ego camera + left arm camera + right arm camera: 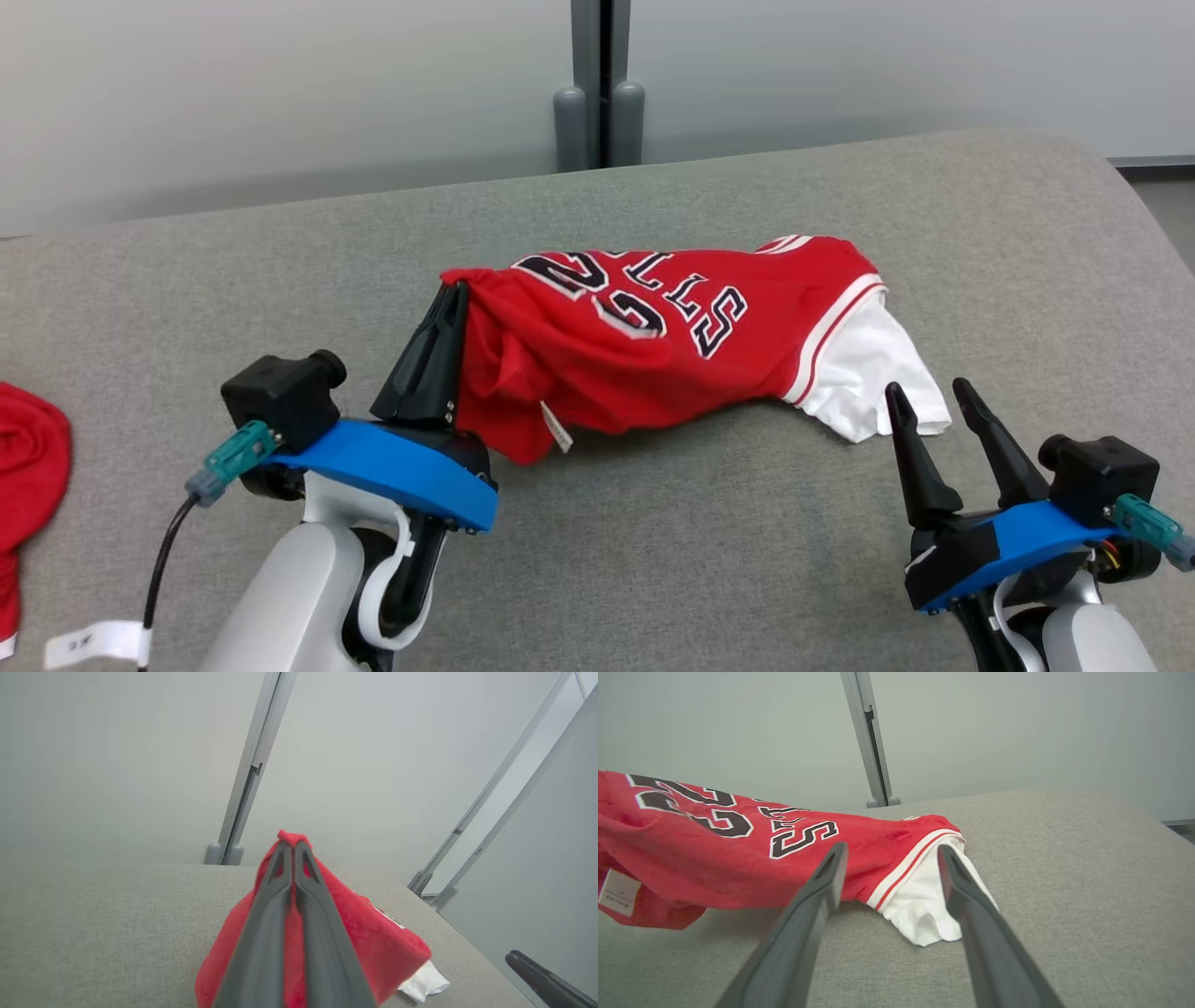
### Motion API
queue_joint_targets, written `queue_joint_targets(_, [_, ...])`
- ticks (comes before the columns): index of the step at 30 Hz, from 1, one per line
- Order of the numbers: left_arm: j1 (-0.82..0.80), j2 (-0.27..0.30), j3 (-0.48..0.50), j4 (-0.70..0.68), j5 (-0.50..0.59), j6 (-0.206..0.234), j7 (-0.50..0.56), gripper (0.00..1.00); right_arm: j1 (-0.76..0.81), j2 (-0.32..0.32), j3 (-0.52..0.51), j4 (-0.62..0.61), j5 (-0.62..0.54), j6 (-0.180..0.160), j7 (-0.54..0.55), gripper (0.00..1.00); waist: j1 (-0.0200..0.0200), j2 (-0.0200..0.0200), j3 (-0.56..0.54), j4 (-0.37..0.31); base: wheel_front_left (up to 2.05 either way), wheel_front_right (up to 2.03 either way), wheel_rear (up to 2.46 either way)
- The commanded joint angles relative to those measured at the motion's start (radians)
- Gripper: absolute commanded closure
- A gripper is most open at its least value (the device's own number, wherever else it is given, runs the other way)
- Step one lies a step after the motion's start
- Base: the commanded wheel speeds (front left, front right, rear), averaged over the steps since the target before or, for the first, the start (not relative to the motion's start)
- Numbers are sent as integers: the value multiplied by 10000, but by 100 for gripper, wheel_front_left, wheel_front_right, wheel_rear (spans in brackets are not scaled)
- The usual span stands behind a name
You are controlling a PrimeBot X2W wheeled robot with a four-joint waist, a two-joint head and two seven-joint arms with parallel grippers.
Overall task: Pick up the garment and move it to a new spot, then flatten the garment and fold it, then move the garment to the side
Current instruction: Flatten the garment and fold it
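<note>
The garment (653, 345) is a red jersey with black-and-white lettering, white-and-red trim and a white sleeve at its right end. It lies crumpled across the middle of the grey surface (653, 560). My left gripper (456, 291) is shut on the jersey's left edge, lifting that end well off the surface; in the left wrist view a tuft of the garment (355, 933) pokes out above the left gripper (293, 844). My right gripper (929, 390) stands open just before the white sleeve, touching nothing. The right wrist view shows the right gripper (891, 850) apart from the garment (738, 858), the sleeve beyond it.
Another red cloth (28, 467) lies at the surface's left edge, with a white label near it. A grey partition wall with a post (597, 84) stands behind the surface. The surface rounds off at the far right (1120, 215).
</note>
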Motion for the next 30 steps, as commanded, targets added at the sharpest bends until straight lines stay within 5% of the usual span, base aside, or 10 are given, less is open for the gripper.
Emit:
queue_joint_targets(1, [250, 175, -46, -858, 162, 245, 145, 100, 28, -12, -5, -69, 24, 6, 45, 0, 0, -1, -34, 78, 0, 0, 0])
queue_joint_targets(11, [932, 692, 142, -2504, 279, 1029, 866, 100, 52, -12, 30, -169, 112, 6, 119, 0, 0, -1, 1, 28, 0, 0, 0])
queue_joint_targets(22, [-397, 1205, 432, 1738, 565, 828, 756, 100, -291, -10, 268, -168, 233, 6, -15, 0, 0, -1, 614, -256, 0, 0, 0])
queue_joint_targets(23, [-607, 1187, 456, 2125, 591, 783, 671, 65, -327, -12, 272, -148, 229, 6, -32, 0, 0, -1, 661, -275, 0, 0, 0])
queue_joint_targets(24, [-771, 1170, 482, 2509, 607, 766, 599, 0, -357, -13, 283, -135, 214, 6, -42, 0, 0, -1, 703, -291, 0, 0, 0])
queue_joint_targets(30, [-1310, 1057, 724, 3806, 621, 809, -326, 0, -372, -12, 254, -29, 151, 6, -85, 0, 0, -1, 714, -249, 0, 0, 0])
